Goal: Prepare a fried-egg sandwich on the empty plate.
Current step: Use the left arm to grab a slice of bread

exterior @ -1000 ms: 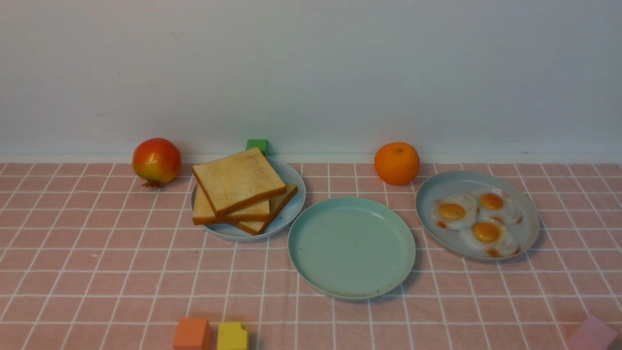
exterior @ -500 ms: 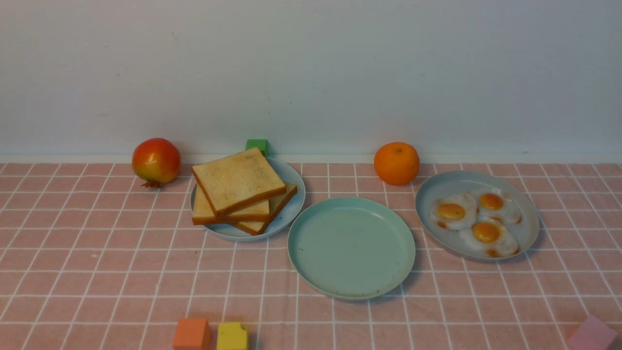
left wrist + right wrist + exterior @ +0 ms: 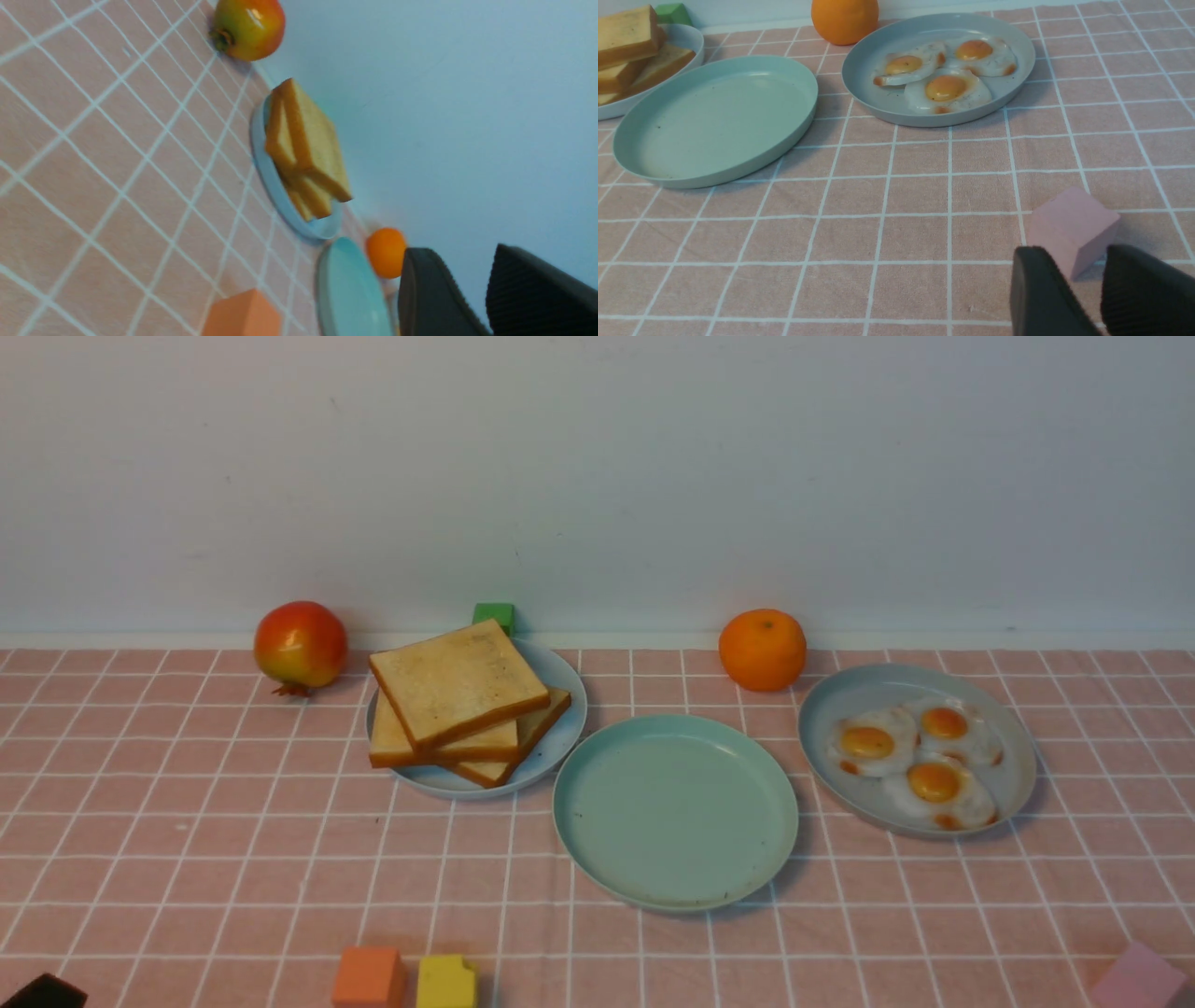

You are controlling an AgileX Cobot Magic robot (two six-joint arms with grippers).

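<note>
Bread Left, Eggs Right, Green Plate Bare Between Them

The green plate (image 3: 676, 812) sits bare near the middle of the checked tabletop (image 3: 280, 859), a few dark specks on its surface. To its left, and a little farther back, the toast (image 3: 459, 686) is stacked askew on a pale blue plate (image 3: 560, 737), the top slice turned and tilted over the others. To its right, three fried eggs (image 3: 934, 782) lie close together on a grey-blue plate (image 3: 1013, 775), yolks up.

The left pincer (image 3: 460, 298) has its fingers spread, with nothing between the tips; in the front view only a dark bit of that arm shows at the near left corner. The right pincer (image 3: 1083, 289) is also spread and holds nothing.

Along the back, a red and yellow fruit (image 3: 301, 646) stands left of the bread, a green block (image 3: 495, 617) behind it, and an orange (image 3: 763, 650) between bread and eggs. Nearest the camera are an orange block (image 3: 370, 976) and a yellow block (image 3: 447, 981), side by side, with a pink block (image 3: 1137, 976) far to the right.
</note>
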